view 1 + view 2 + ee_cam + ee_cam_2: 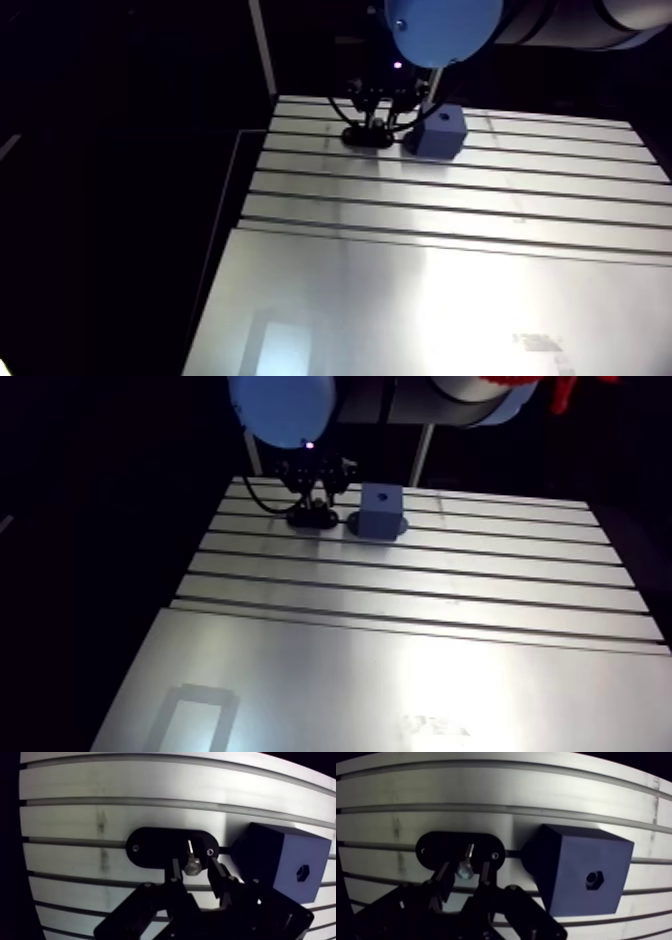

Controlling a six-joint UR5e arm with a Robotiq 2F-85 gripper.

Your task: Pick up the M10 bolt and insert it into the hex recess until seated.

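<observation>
Two fingers (217, 877) spread apart, clamped on nothing, gripper (195, 870) low over the slotted table (75, 812). First up, black oval holder (150, 847), flat across a slot. On it, silver M10 bolt (191, 863), right between the fingers, head toward the gripper, flanked on both sides with slim gaps showing. Just beside the holder, blue block (265, 857), touching or not, cannot tell. On its lit face, dark hex recess (302, 872).
</observation>
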